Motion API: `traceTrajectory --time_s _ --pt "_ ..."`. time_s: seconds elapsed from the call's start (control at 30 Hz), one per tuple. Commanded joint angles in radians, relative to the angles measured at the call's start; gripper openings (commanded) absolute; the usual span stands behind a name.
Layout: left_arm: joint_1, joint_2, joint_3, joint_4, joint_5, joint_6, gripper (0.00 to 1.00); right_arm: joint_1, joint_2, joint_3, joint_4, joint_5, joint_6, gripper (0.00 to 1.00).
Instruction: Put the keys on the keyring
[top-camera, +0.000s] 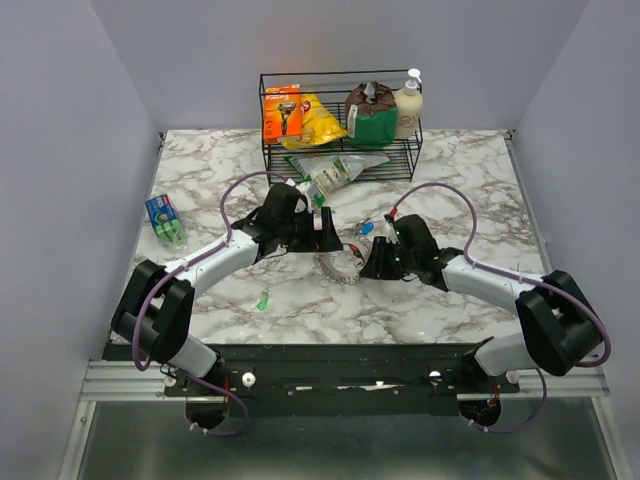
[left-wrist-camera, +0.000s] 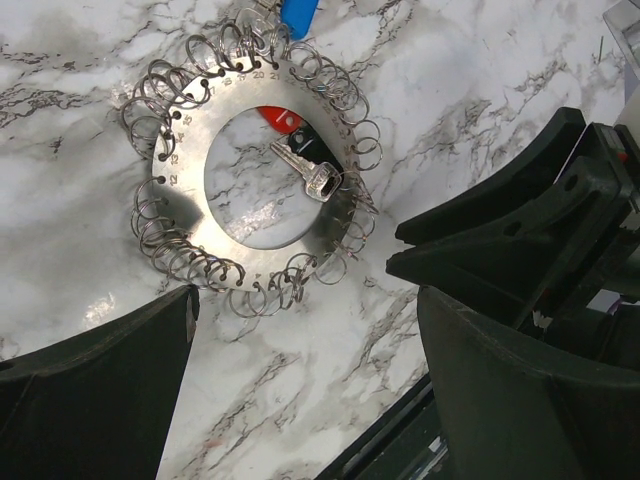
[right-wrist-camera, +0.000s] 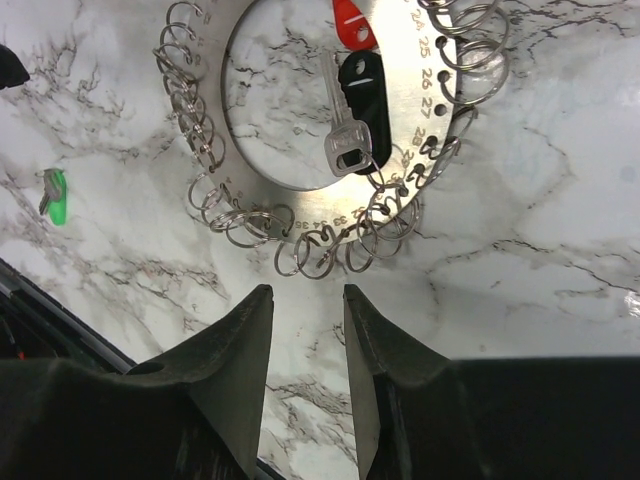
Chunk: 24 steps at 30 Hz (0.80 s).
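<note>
Right hand (right-wrist-camera: 306, 292) barely parted, empty | keyring (right-wrist-camera: 405, 60) flat on surface (right-wrist-camera: 560, 250), just ahead of it | left hand (left-wrist-camera: 305, 296) spread wide, empty, at keyring's edge | green key (right-wrist-camera: 53, 195) lies apart

Flat on table (top-camera: 450, 200), keyring (left-wrist-camera: 180, 190) between left pincer (left-wrist-camera: 300, 285) and right pincer (right-wrist-camera: 305, 295), key (left-wrist-camera: 305, 172) lying inside its hole. Nearer, off left, well apart: loose key (top-camera: 263, 298). Behind, at far edge: rack (top-camera: 340, 120).

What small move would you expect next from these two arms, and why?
Probably the right gripper should ease forward and pinch the near edge of the keyring: its jaws stand barely parted just short of it, and nothing holds the ring. The green key lies loose on the marble table, apart from it, waiting for the open left gripper.
</note>
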<state>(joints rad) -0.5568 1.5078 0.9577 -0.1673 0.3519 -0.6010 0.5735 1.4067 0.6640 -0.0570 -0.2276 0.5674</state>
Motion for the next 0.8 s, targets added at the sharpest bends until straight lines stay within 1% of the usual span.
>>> traceTrajectory --time_s 0.0,0.1,0.33,0.53,0.67,0.77 --pt "0.001 0.002 0.032 -0.035 -0.024 0.024 0.99 0.02 0.02 0.034 -0.014 -0.01 -0.009 0.43" --pt "0.001 0.006 0.033 -0.037 -0.018 0.024 0.99 0.022 0.005 0.034 -0.012 -0.019 -0.004 0.43" --pt "0.0 0.014 0.013 -0.038 -0.024 0.033 0.98 0.023 -0.009 0.052 -0.043 0.022 -0.014 0.43" --pt "0.001 0.009 0.038 -0.101 -0.112 0.07 0.97 0.02 -0.014 0.071 -0.034 0.007 0.008 0.45" --pt "0.001 0.003 0.067 -0.153 -0.148 0.104 0.98 0.02 -0.015 0.111 -0.05 0.072 -0.026 0.46" --pt "0.001 -0.009 0.066 -0.166 -0.169 0.118 0.98 0.012 -0.008 0.173 -0.086 0.126 -0.066 0.48"
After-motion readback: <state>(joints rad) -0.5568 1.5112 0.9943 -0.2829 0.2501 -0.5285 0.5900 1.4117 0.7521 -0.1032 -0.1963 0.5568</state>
